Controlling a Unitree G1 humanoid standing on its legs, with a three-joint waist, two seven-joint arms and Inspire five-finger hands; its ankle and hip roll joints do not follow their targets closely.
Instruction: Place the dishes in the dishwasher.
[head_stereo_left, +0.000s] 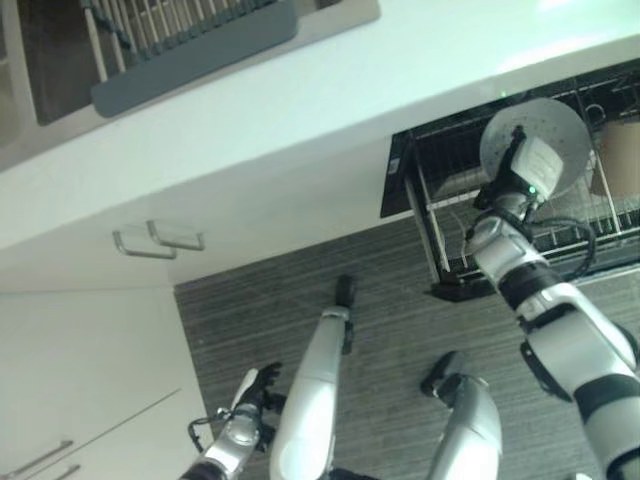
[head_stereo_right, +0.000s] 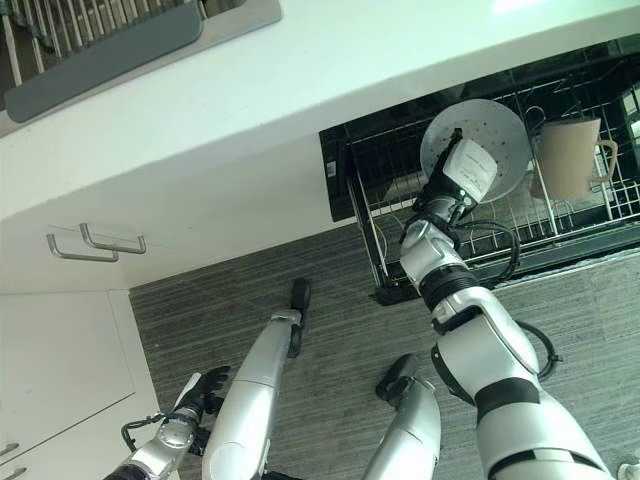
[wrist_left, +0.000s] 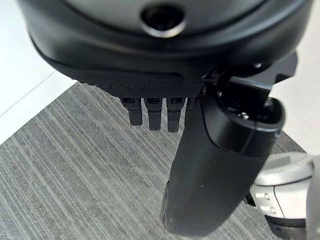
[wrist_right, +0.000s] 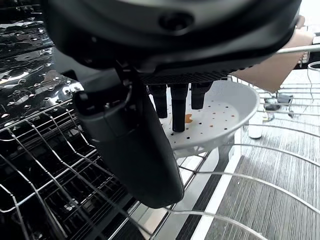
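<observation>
Below the counter (head_stereo_right: 300, 90), the dishwasher rack (head_stereo_right: 600, 215) holds a beige mug (head_stereo_right: 570, 155) and a speckled white dish (head_stereo_right: 495, 125). Right hand (head_stereo_right: 462, 172), fingers (wrist_right: 179, 112) opening, releases the dish, tilted among the wires. Left hand (head_stereo_left: 255, 385) hangs relaxed over grey flooring (wrist_left: 75, 165).

One plate (head_stereo_right: 480, 140), one mug (head_stereo_right: 570, 155), four cabinet handles (head_stereo_right: 95, 243).
</observation>
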